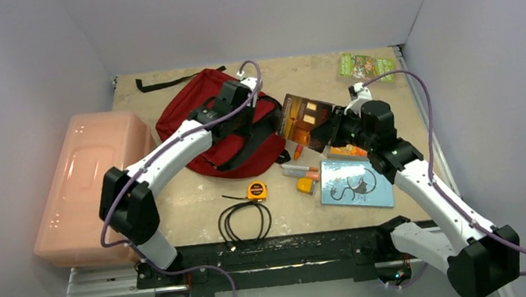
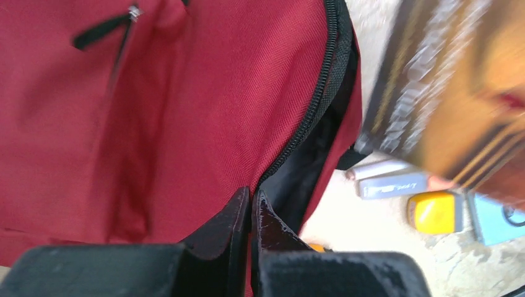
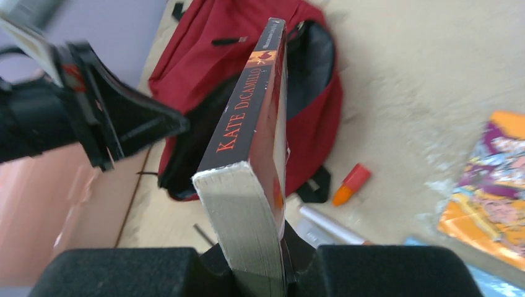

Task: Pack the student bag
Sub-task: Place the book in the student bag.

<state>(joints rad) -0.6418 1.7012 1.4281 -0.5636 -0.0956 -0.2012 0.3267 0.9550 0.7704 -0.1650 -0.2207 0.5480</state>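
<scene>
Beige table point(image 1: 403, 95) in a grey-walled enclosure. The student bag point(image 1: 188, 105) lies far centre-left, near a pink box point(image 1: 91, 175), with its zip open. The left gripper point(image 2: 251, 198) is pinched on the bag's opening edge. The right gripper point(image 3: 257, 250) clamps a paperback book point(image 3: 260, 105) just right of the opening.

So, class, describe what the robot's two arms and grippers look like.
The left arm and right arm have white tubular links between bulky black joint housings. A purple cable loops along each. The left gripper and right gripper have black, wedge-shaped fingers on blocky black bases.
</scene>
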